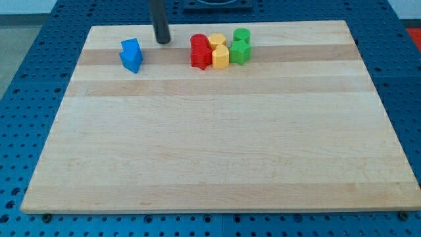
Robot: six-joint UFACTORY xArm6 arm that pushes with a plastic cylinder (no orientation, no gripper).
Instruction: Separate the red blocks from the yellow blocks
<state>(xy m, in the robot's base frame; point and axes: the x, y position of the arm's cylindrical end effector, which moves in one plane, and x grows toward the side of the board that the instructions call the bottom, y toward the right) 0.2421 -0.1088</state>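
Observation:
Two red blocks sit touching near the view's top centre: a rounded one (pixel 198 43) behind a star-like one (pixel 200 57). Two yellow blocks press against their right side: one (pixel 217 41) at the back and one (pixel 220 57) in front. My tip (pixel 162 41) rests on the board to the left of the red blocks, a short gap away, between them and the blue blocks. It touches no block.
Two green blocks, one round (pixel 241 35) and one (pixel 240 53) in front, press against the yellow blocks' right side. Two blue blocks (pixel 131 54) sit together at the left. The wooden board (pixel 217 145) lies on a blue perforated table.

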